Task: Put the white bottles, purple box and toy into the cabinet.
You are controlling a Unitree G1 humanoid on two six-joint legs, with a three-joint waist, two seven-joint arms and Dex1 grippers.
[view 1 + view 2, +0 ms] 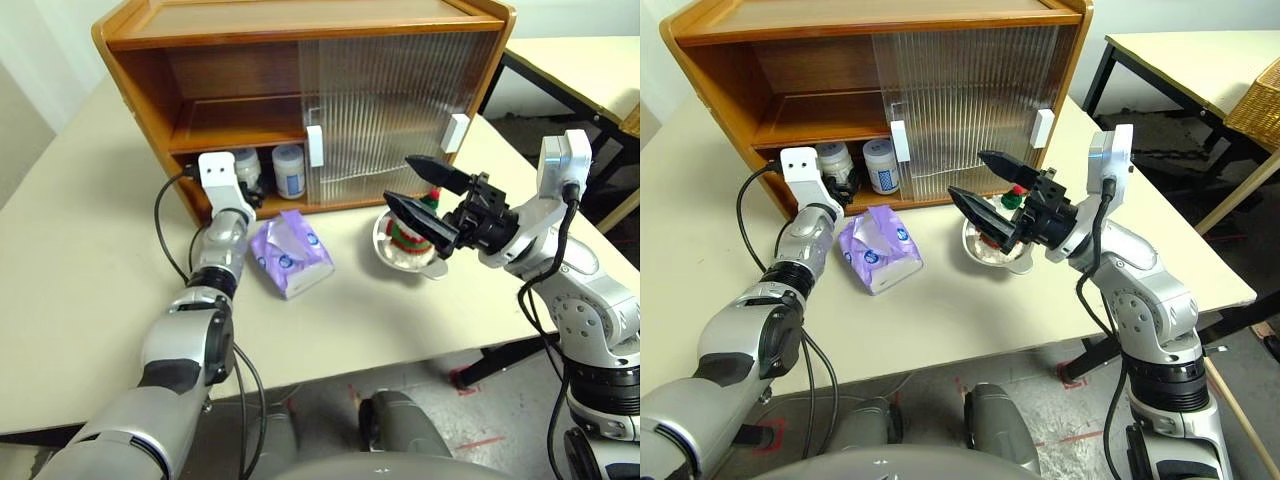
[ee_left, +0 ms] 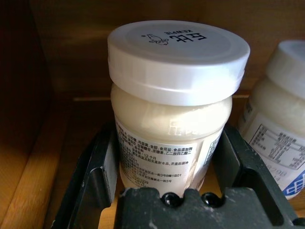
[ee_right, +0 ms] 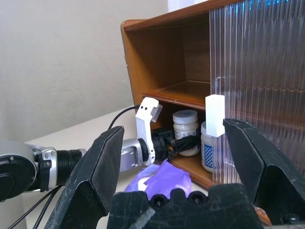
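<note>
The cabinet (image 1: 240, 40) stands at the back of the table with its left half open. My left gripper (image 1: 246, 192) reaches into the lower compartment and is shut on a white bottle (image 2: 176, 95), one finger on each side of its label. The second white bottle (image 1: 289, 170) stands just to the right of it on the same floor. The purple box (image 1: 290, 255) lies on the table in front of the opening, beside my left forearm. The toy (image 1: 405, 235) sits in a small white bowl (image 1: 392, 258) before the ribbed doors. My right gripper (image 1: 397, 179) hovers open just above the toy.
The ribbed sliding doors (image 1: 390, 100) with white handles cover the cabinet's right half. The upper shelf (image 1: 230, 115) is bare. A black cable (image 1: 165, 235) loops off my left wrist over the table. A second table (image 1: 590, 60) stands at the back right.
</note>
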